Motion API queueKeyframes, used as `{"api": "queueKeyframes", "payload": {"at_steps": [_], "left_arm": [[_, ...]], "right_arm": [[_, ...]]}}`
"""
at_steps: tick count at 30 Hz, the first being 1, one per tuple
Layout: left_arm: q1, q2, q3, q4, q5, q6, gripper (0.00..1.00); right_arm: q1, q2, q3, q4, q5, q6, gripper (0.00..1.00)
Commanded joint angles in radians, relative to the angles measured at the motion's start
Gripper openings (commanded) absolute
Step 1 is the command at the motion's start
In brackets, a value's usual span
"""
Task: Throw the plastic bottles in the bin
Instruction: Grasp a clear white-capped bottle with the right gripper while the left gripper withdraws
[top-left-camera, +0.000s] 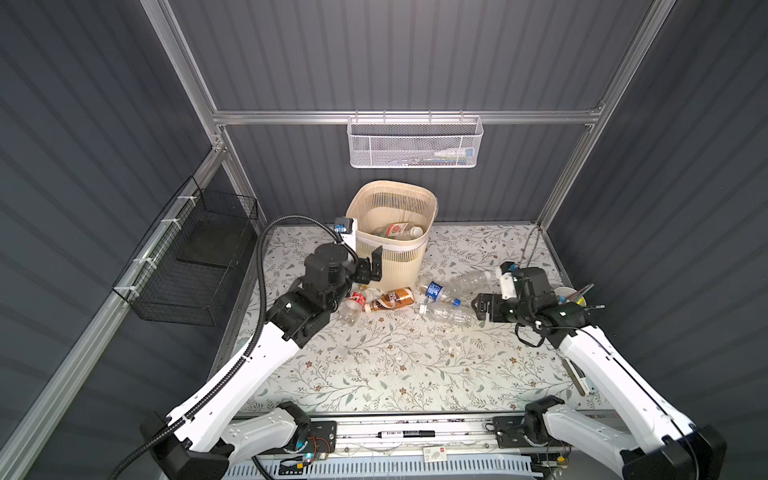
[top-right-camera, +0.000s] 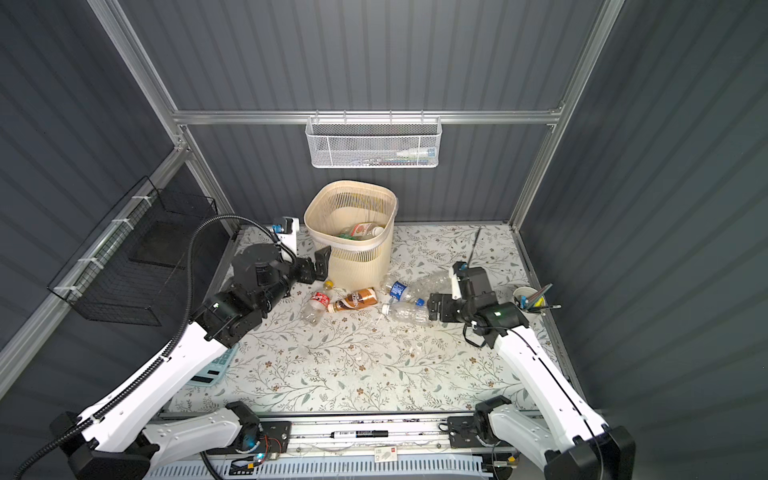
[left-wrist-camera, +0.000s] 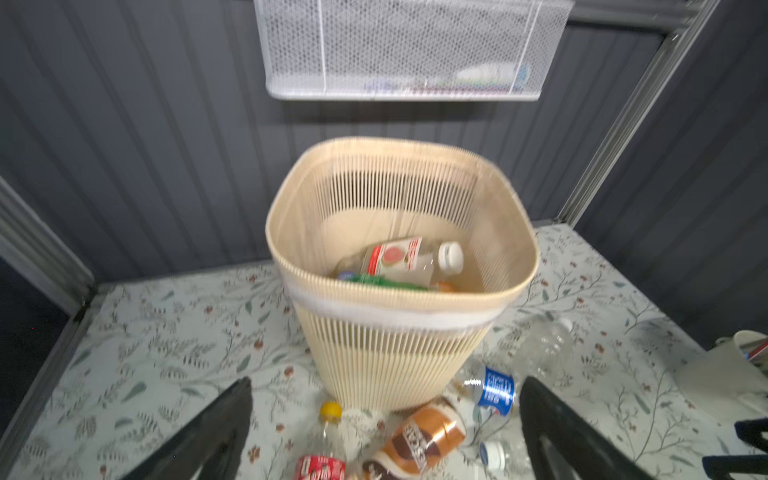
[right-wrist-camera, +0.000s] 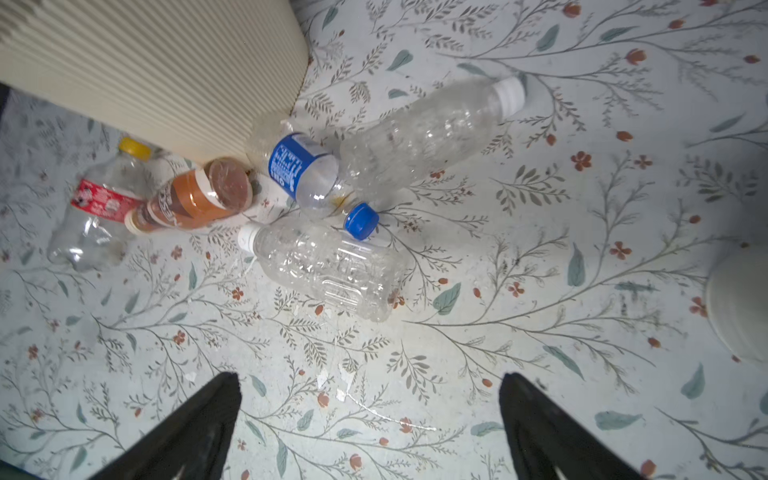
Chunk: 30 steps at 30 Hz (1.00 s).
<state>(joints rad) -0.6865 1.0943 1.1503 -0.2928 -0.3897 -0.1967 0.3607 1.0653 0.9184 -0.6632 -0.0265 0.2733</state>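
Five bottles (right-wrist-camera: 324, 270) beside one bin (top-left-camera: 392, 259)

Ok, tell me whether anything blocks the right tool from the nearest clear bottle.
Nothing visible does. The open right tool faces the white-capped clear bottle lying on its side, with only bare tablecloth between them.

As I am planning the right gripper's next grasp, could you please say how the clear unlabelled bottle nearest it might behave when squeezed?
The clear bottle looks empty, so probably light. Its walls look thin and dented, so would likely buckle when squeezed. Lying on its side, it may roll or skid if nudged.
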Motion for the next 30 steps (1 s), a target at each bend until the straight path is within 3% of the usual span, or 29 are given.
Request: {"api": "queueKeyframes", "payload": {"at_steps": [1,9,17,30], "left_arm": [[0.0,-0.089,-0.088,-0.044,-0.057,-0.123,1.0],[0.0,-0.22,-0.296,-0.139,-0.147,-0.296,1.0],[-0.001,-0.21,-0.414,-0.245,-0.152,-0.481,1.0],[-0.001,-0.192,-0.47,-0.299,-0.139,-0.529,1.0]], "right_arm": [[0.08,0.088,0.05,-0.06,0.109,-0.115,0.99],[0.213,0.278,0.103,-0.072,0.197,-0.287,0.99],[0.268,0.475,0.206,-0.069,0.259,-0.431,0.97],[0.282,0.675,0.284,0.007,0.228,-0.538,0.91]]}}
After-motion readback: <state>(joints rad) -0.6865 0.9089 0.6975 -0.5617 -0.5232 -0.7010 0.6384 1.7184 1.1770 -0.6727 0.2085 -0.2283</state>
